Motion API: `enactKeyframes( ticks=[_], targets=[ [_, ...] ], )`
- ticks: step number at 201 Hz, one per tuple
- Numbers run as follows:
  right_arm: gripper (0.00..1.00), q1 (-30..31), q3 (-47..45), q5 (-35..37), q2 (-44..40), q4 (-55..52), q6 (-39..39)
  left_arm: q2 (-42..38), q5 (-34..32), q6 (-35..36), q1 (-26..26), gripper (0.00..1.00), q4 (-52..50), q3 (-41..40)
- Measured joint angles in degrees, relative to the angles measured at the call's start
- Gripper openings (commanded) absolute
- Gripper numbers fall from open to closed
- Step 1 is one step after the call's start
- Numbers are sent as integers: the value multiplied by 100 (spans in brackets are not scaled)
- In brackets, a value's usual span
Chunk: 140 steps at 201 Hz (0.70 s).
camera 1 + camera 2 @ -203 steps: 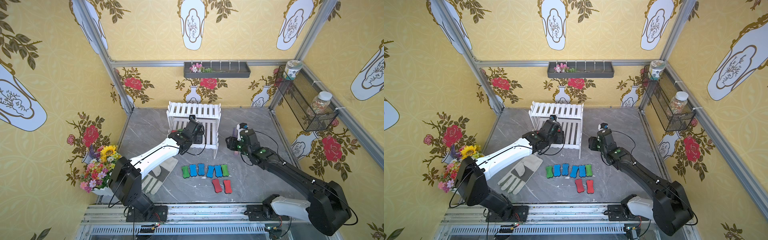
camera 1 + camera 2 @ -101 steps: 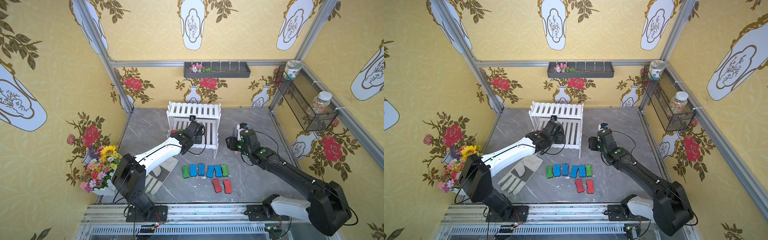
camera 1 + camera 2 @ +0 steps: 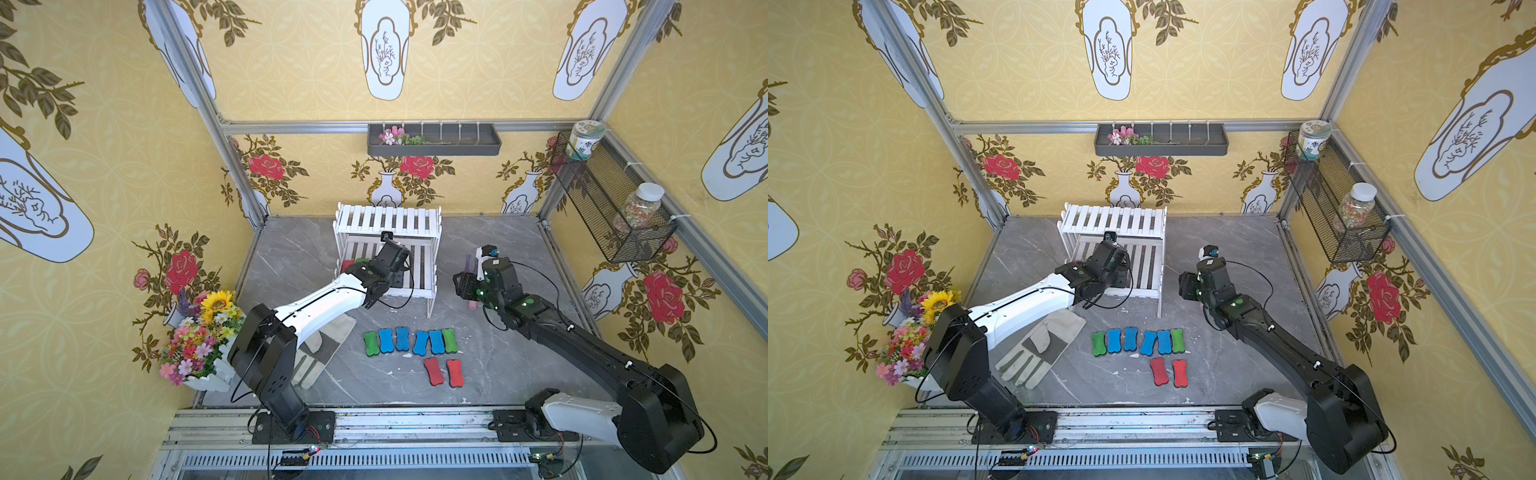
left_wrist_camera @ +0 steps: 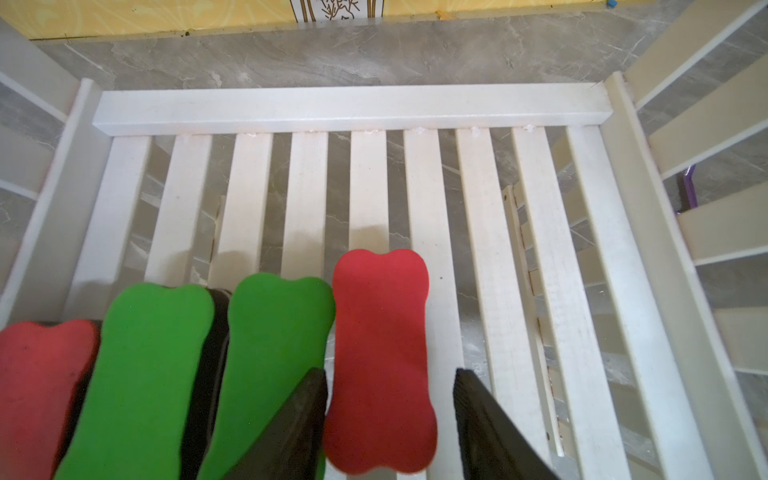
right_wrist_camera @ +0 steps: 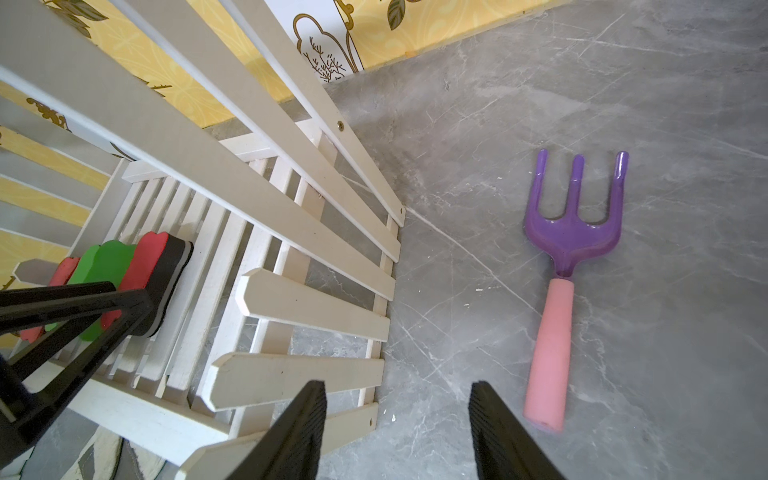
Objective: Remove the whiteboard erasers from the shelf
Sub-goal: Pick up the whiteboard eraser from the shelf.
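Mid-frame in both top views, the shelf holds four erasers on its lower tier. Eight erasers lie on the tabletop below it, and a glove lies lower left.

Right gripper: two black fingers set apart, nothing between them, above bare grey bench; shelf: white, slatted, two tiers, standing on the bench near its wall edge; whiteboard erasers: red and green, in a close row on the lower tier at the end far from the garden fork; outermost red eraser shows a dark felt side; left gripper reaches this eraser, contact not readable; the fork lies flat on the bench, apart from the shelf, purple tines toward the wall edge, pink handle toward the gripper.
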Motion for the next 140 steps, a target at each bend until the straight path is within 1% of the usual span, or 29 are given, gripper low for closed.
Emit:
enactKeyframes(
  ticks=[46, 65, 84, 97, 124, 140],
  targets=[
    [60, -26, 0, -13, 0, 0, 0, 46, -92, -4, 0, 44, -24, 31],
    [60, -35, 2, -11, 0, -2, 0, 48, -79, -4, 2, 45, -48, 57],
    [60, -42, 4, -13, 0, -7, 0, 57, -50, -7, 0, 55, -63, 79],
    [60, -46, 4, -11, 0, -7, 0, 59, -37, -9, -9, 56, -68, 98],
    [60, -63, 9, -15, 2, -13, 0, 170, -105, -7, -52, 46, -153, 179],
    [60, -74, 31, -15, 22, -22, 0, 190, -127, -11, -63, 44, -157, 175]
  ],
)
